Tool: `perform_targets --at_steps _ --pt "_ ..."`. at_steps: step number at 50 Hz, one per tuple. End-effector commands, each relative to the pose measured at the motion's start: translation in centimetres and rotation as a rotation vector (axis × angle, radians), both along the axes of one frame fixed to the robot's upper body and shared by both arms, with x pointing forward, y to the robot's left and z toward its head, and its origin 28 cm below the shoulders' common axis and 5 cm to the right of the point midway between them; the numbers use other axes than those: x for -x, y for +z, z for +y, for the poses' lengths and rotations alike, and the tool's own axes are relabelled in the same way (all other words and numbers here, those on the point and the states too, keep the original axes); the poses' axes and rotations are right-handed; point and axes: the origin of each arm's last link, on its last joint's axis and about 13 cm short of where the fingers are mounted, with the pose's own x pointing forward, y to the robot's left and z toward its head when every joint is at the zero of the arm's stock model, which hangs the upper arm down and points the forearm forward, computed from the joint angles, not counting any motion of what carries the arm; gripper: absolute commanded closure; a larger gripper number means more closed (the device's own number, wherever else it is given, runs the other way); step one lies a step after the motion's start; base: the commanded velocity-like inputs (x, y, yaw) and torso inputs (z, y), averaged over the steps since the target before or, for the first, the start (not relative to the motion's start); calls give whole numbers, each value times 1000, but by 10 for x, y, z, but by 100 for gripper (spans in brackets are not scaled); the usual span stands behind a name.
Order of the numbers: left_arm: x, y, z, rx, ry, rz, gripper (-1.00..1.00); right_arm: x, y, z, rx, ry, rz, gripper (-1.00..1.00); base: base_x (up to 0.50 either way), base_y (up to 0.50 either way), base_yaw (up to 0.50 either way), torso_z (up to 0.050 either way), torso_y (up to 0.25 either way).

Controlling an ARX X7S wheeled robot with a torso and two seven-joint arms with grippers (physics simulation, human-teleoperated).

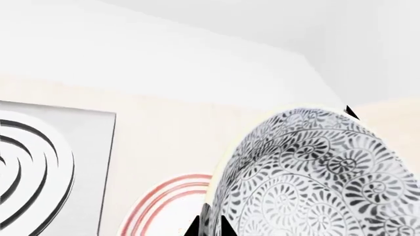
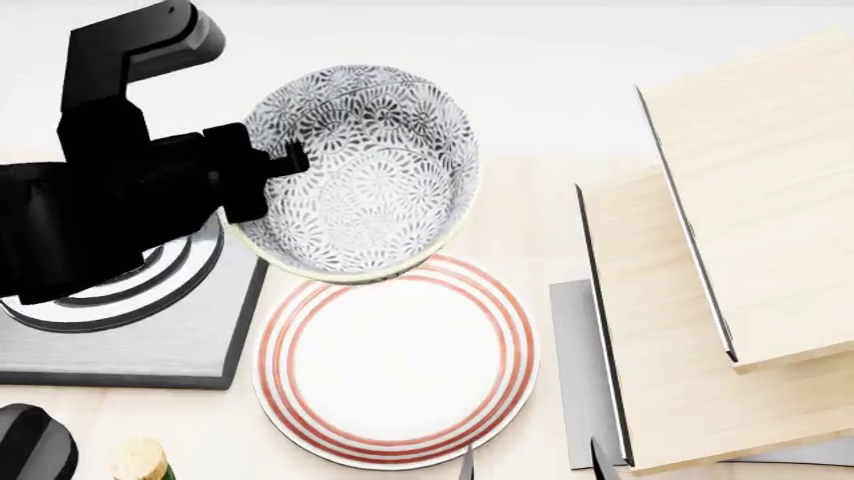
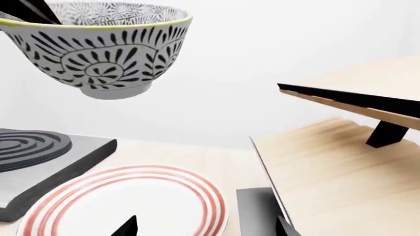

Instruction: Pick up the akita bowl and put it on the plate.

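The akita bowl (image 2: 367,170), white with a dense grey-black floral pattern, hangs in the air above the far edge of the plate (image 2: 396,365). My left gripper (image 2: 278,165) is shut on the bowl's left rim. In the left wrist view the rim of the bowl (image 1: 315,172) sits pinched between the two black tips of the left gripper (image 1: 210,227). The plate (image 3: 125,206) is flat and white with thin red rings, and nothing lies on it. The bowl (image 3: 98,49) floats well above it. My right gripper (image 3: 206,228) stands open over the plate's near right edge, holding nothing.
A dark square burner (image 2: 134,320) with raised rings lies left of the plate, partly under my left arm. Stepped wooden shelves (image 2: 747,220) with a grey panel (image 2: 574,370) rise at the right. A dark knob (image 2: 27,450) and a cork-like top (image 2: 140,462) sit at the near left.
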Motion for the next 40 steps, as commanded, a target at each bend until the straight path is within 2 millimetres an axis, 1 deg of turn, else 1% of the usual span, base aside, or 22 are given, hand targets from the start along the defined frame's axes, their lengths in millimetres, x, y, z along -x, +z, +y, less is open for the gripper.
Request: perform_targets --at_steps 1,3,4,5,6,7,9,12,16,18,22,24,25,28,34,35,37,38,39,40 --pt "-1 -1 -15 -70 -36 -32 100 1 -1 -1 -3 -2 4 -100 0 0 0 0 0" --pt "0 -2 -18 -89 -31 -44 100 1 -1 -1 -3 -4 4 -100 0 0 0 0 0" --pt "0 -2 -18 -71 -47 -38 100 1 -1 -1 -4 -3 4 -100 0 0 0 0 0" --pt "0 -3 -19 -107 -40 -56 100 1 -1 -1 -4 -5 4 -100 0 0 0 0 0" --pt "0 -3 -20 -109 -30 -61 100 1 -1 -1 -4 -5 5 -100 0 0 0 0 -102" --pt "0 -2 -20 -33 -59 -53 100 1 -1 -2 -5 -6 5 -100 0 0 0 0 -100" --pt "0 -5 -20 -31 -94 -39 100 0 -2 -2 -4 -9 5 -100 0 0 0 0 -26" --pt "0 -6 -19 -12 -88 -42 100 0 -1 -3 -5 -9 6 -100 0 0 0 0 0" --pt "-2 -9 -18 -35 -80 -61 100 0 -1 -1 0 -5 6 -100 0 0 0 0 0" --pt "0 -13 -20 -107 -93 -69 100 0 -1 -1 2 -4 7 -100 0 0 0 0 0" --pt "0 -18 -20 -105 -93 -61 100 0 -1 0 5 -2 6 -100 0 0 0 0 -113" --pt "-1 -19 -20 -67 -93 -46 100 0 -1 0 8 -4 7 -100 0 0 0 2 -193" --pt "-1 -19 -19 -76 -88 -53 100 0 -1 0 9 -4 7 -100 0 0 0 2 -107" --pt "-1 -17 -17 -4 -83 -52 100 0 0 0 7 -3 7 -100 0 0 0 1 -14" --pt "-3 -21 -14 -14 -71 -57 100 0 -2 0 8 0 9 -100 0 0 0 0 0" --pt "-3 -23 -14 -63 -59 -64 100 0 -2 0 9 -1 10 -100 0 0 0 0 0" --pt "-4 -26 -14 -52 -68 -60 100 -1 -3 0 10 -1 10 -100 0 0 0 0 0" --pt "-4 -28 -14 -93 -61 -62 100 -1 -3 0 10 -2 11 -100 0 0 0 0 -121" --pt "-4 -29 -14 -63 -68 -52 100 -1 -3 0 10 -2 11 -100 0 0 0 2 -166" --pt "-6 -29 -14 -69 -57 -55 100 -1 -3 0 10 -2 12 -100 0 0 0 2 -168"
